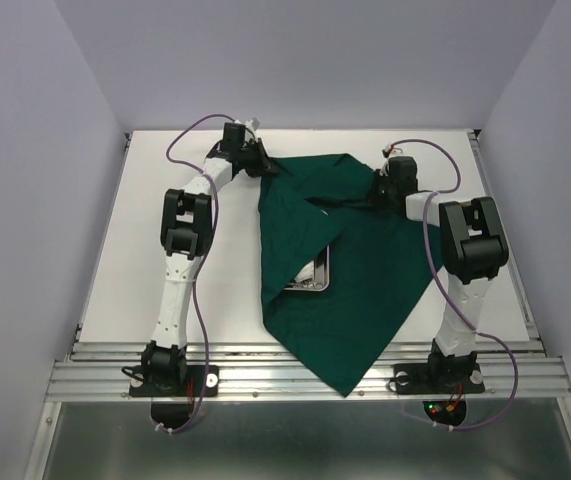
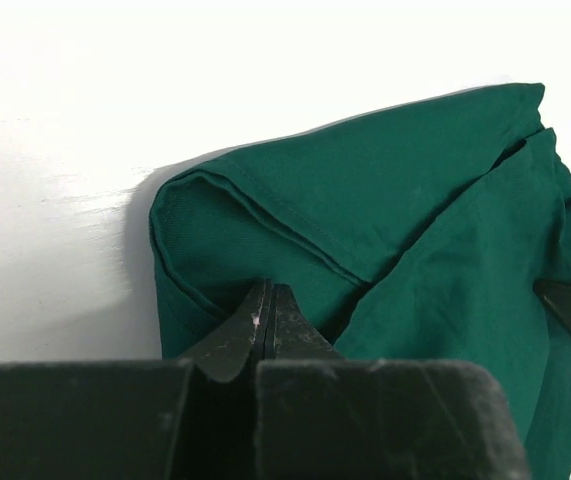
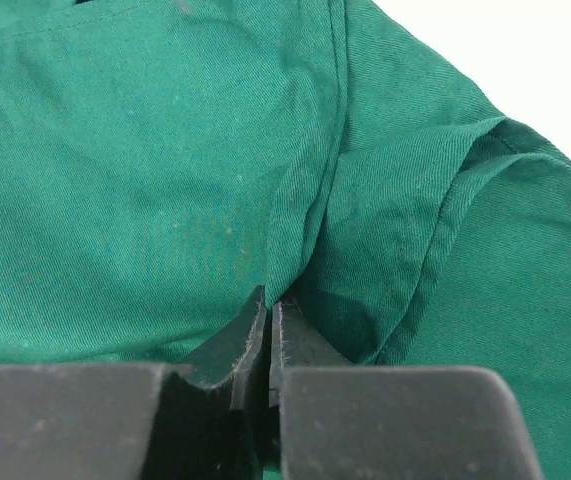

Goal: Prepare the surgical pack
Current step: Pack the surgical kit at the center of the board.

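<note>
**Green drape (image 1: 365, 290) pinched on both sides: fold evenly**

Beyond the steel tray (image 1: 315, 279) and to its left, your left gripper (image 2: 268, 300) has its jaws pressed together on a drape fold. The tray peeks out, half covered. Beyond it to the right, your right gripper (image 3: 268, 305) pinches another ridge. Move both together, low, so the tray stays put.

No writing, label, brand, number or sign can be read in any of the three views. The green drape (image 1: 365, 270) and the visible edge of the steel tray (image 1: 315, 284) carry no legible marking.
</note>
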You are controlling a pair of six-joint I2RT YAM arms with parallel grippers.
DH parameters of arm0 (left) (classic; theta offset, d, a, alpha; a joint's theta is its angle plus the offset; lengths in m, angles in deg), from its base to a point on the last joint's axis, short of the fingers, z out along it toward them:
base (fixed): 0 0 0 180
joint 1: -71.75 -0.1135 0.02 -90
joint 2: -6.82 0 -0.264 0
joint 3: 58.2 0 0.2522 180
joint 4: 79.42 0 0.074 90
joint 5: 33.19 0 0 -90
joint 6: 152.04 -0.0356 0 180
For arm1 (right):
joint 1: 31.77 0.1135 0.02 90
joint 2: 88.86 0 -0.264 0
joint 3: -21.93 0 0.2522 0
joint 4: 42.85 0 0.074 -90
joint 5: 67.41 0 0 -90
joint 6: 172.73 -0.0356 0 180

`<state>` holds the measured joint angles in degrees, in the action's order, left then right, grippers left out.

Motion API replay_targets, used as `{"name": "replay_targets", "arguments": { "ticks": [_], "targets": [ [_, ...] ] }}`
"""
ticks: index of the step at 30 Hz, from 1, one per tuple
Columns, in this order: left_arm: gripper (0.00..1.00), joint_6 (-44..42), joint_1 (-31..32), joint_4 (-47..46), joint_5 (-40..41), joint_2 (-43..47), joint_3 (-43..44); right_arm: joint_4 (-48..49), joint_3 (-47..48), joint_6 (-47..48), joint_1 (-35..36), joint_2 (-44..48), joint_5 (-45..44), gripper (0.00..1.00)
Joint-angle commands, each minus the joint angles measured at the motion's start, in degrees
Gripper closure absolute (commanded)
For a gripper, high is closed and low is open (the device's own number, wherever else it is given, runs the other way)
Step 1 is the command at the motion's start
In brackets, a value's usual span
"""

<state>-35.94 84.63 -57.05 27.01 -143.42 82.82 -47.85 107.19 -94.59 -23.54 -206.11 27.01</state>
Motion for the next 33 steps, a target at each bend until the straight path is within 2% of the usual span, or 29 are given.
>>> {"name": "replay_targets", "arguments": {
  "ticks": [1, 3, 7, 10, 12, 16, 20, 22, 29, 33],
  "targets": [
    [1.00, 0.2, -0.8, 0.8, -1.0, 5.9, -0.2, -4.6, 1.2, 0.2, -0.5, 1.9, -2.1, 0.97],
    [1.00, 0.2, -0.6, 0.9, -1.2, 5.9, 0.2, -5.5, 1.8, 0.2, -0.5, 2.6, -3.0, 0.86],
    [0.99, 0.0, -0.4, 1.4, -1.0, 5.8, 0.2, -5.7, 3.9, -1.3, -0.5, 6.0, -4.2, 0.41],
    [1.00, 0.1, -0.2, 1.6, -0.8, 6.0, 0.1, -5.2, 7.9, -4.2, -0.5, 6.6, -4.2, 0.31],
    [1.00, 0.1, -0.2, 1.6, -0.8, 6.3, 0.2, -5.3, 12.4, -7.4, -0.5, 5.5, -2.1, 0.30],
    [1.00, 0.3, -0.1, 1.8, -1.3, 5.7, 1.5, -7.0, 22.8, -10.9, 2.2, -1.4, -0.3, 0.34],
    [1.00, 0.2, -0.1, 2.4, -1.6, 5.1, 2.1, -14.4, 37.5, -15.5, 4.0, -14.5, 0.6, 0.37],
    [1.00, -0.1, -0.1, 2.6, -1.6, 5.0, 1.9, -16.0, 44.5, -17.2, 4.0, -18.1, 0.5, 0.38],
    [1.00, -0.6, -0.1, 3.1, -1.7, 4.6, 1.9, -20.6, 57.2, -22.6, 4.0, -28.7, 4.7, 0.37],
    [1.00, -0.5, -0.1, 3.1, -2.0, 4.2, 2.1, -21.1, 58.8, -24.3, 4.0, -31.6, 5.7, 0.36]
  ]
}}
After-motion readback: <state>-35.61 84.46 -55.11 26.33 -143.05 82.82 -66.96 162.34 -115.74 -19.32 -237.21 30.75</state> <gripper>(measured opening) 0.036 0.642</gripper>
